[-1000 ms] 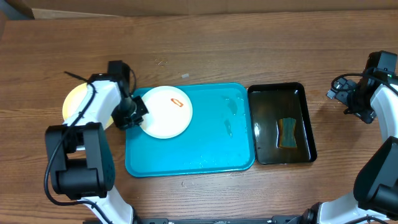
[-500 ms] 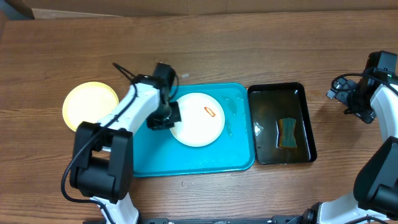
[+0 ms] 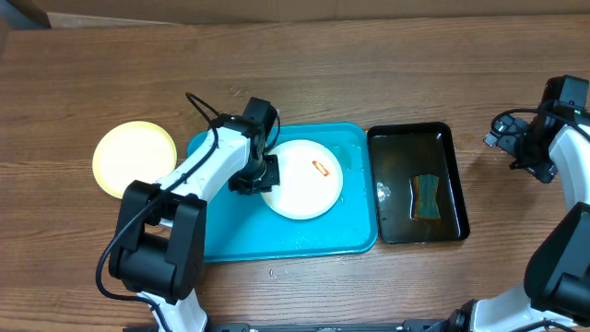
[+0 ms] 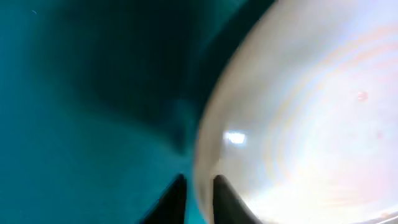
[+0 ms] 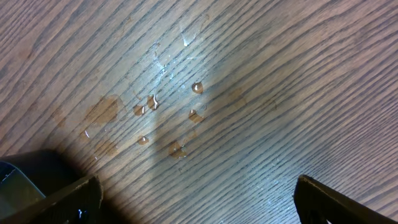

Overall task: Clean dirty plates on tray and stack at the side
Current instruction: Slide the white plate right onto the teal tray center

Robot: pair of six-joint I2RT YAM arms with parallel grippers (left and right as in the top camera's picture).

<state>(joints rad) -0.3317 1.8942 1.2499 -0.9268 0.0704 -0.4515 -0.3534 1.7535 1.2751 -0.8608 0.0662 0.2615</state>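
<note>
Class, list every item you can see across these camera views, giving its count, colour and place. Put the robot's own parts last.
white plate: one, white, on the turquoise tray
smear: one, orange-red, on the white plate
pale yellow plate: one, on the table left of the tray
turquoise tray: one, table centre
black tray: one, glossy, right of the turquoise tray
sponge: one, blue and yellow, inside the black tray
water drops: several, clear, on the wood under the right wrist
table: one, brown wood
left gripper: one, black, closed on the white plate's left rim
right gripper: one, open, above bare table at far right
</note>
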